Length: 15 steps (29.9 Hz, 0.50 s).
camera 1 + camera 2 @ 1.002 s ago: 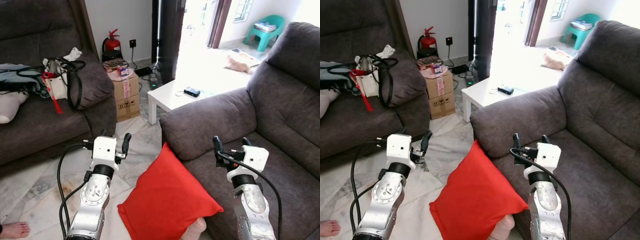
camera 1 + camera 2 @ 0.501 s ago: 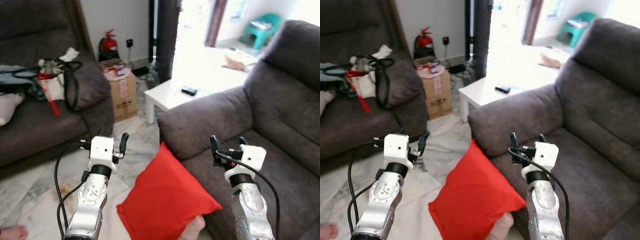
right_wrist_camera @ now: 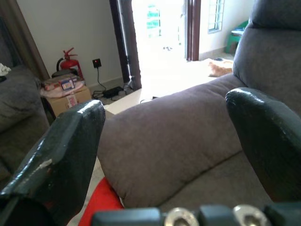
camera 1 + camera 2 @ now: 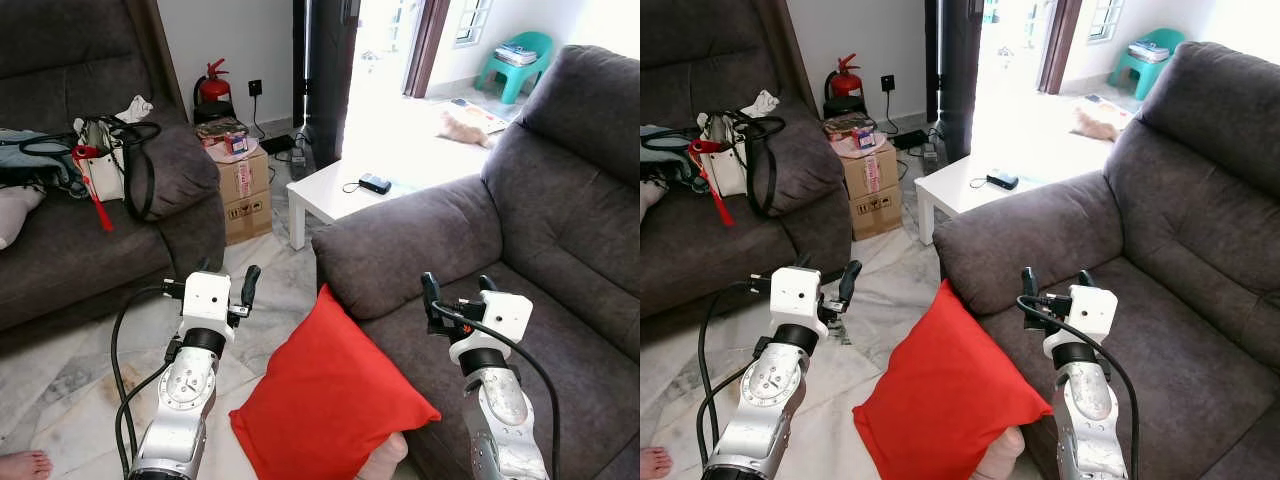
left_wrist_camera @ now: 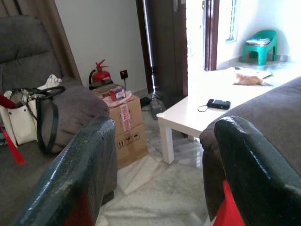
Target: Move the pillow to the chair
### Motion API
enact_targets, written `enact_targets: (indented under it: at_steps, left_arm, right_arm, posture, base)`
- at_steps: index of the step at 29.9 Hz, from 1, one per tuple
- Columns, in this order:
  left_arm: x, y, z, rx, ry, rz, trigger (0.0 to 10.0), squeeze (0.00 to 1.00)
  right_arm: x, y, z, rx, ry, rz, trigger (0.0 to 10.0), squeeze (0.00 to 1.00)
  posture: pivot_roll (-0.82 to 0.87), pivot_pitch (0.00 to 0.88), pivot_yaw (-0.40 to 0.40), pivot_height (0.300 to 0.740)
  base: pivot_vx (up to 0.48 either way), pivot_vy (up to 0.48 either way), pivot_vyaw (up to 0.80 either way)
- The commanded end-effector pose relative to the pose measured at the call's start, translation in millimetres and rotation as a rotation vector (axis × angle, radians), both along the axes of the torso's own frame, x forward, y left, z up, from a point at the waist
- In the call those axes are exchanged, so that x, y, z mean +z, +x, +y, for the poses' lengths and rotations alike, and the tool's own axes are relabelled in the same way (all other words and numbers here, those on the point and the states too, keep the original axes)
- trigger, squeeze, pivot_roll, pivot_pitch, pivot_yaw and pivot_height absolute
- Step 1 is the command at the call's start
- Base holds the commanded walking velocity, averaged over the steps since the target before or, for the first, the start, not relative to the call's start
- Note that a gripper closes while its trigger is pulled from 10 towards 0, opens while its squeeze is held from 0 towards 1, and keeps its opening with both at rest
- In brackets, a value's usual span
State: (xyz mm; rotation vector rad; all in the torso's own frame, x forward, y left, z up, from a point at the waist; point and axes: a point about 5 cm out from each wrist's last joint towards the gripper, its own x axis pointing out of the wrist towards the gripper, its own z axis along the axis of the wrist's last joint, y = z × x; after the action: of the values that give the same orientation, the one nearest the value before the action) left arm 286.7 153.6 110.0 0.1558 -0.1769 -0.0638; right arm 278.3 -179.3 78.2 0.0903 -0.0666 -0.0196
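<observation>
Red pillow [image 4: 330, 395] is leaning on the grey armchair [image 4: 520, 230] front, just under its armrest, low btwn our arms. We're holding the left gripper [image 4: 228, 285] and right gripper [image 4: 458, 292] raised either side, both w/ fingers spread wide, gripping nothing.
</observation>
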Motion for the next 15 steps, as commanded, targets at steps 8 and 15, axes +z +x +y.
enact_targets:
  at_steps: [8, 15]
  left_arm:
    - [1.3, -0.5, -0.8, -0.005, -0.006, -0.005, 10.0, 0.0]
    - [0.4, -1.7, -2.1, -0.015, -0.008, -0.005, 10.0, 0.0]
  right_arm:
    - [0.9, 0.3, -1.8, -0.008, 0.0, 0.003, 10.0, 0.0]
    - [0.7, 0.7, -2.3, -0.009, -0.009, 0.006, 10.0, 0.0]
  posture:
    - [0.05, 0.0, -0.053, 0.74]
    - [0.05, 0.0, -0.053, 0.74]
  base:
    - [0.293, 0.0, -0.24]
    - [0.154, 0.0, 0.0]
